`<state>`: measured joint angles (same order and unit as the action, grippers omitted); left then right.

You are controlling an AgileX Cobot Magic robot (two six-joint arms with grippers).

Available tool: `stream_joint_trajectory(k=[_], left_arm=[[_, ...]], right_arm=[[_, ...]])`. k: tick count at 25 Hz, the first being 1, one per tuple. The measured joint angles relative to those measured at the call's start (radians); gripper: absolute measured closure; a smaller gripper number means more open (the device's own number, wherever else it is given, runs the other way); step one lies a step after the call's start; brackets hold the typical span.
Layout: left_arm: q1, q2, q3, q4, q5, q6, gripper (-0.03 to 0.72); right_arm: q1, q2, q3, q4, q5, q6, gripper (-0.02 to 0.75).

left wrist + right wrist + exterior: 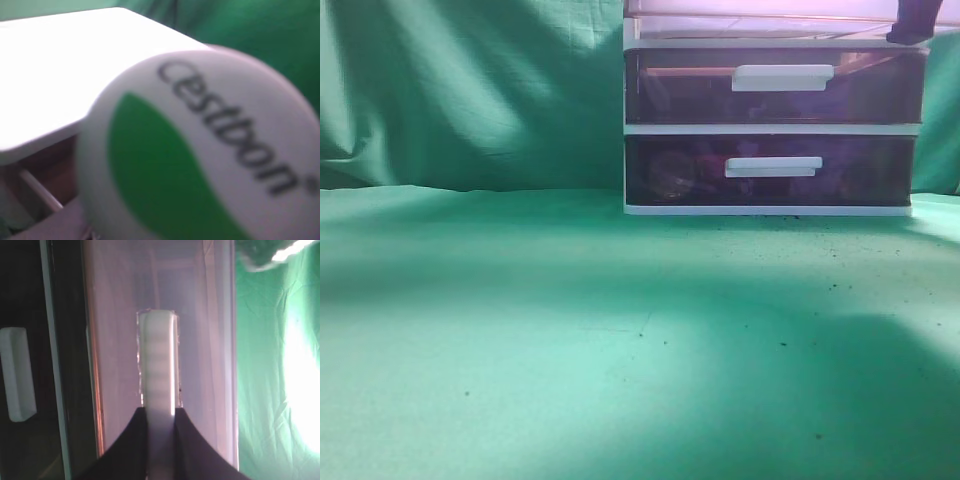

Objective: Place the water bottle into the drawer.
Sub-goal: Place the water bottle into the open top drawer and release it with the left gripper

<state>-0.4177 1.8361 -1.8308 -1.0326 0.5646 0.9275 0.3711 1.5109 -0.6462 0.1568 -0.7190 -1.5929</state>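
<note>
The water bottle fills the left wrist view: a white cap end with a green patch and dark lettering, very close and blurred. It hangs beside the unit's white top, above the reddish-brown drawer's inside. My left gripper's fingers are hidden behind it. My right gripper is shut on the white bar handle of the translucent reddish drawer. In the exterior view only the drawer's pinkish lower edge and the right gripper's dark tip show at the top.
Two darker purple drawers sit below in the white-framed unit, both shut. Green cloth covers the table and hangs behind. One darker drawer's handle shows at the left of the right wrist view.
</note>
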Motion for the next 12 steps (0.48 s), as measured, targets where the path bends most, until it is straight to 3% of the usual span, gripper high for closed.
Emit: stream_joint_trajectory(k=[8,12], left_arm=[[-0.006,0.067,-0.008,0.119,-0.011,-0.069,0.383],[-0.008,0.074,-0.01,0.127,-0.009,-0.073,0.383]], right_arm=[[0.0,0.0,0.0,-0.003,0.009,0.001,0.643],[0.001,0.0,0.0,-0.006,0.009,0.001,0.643]])
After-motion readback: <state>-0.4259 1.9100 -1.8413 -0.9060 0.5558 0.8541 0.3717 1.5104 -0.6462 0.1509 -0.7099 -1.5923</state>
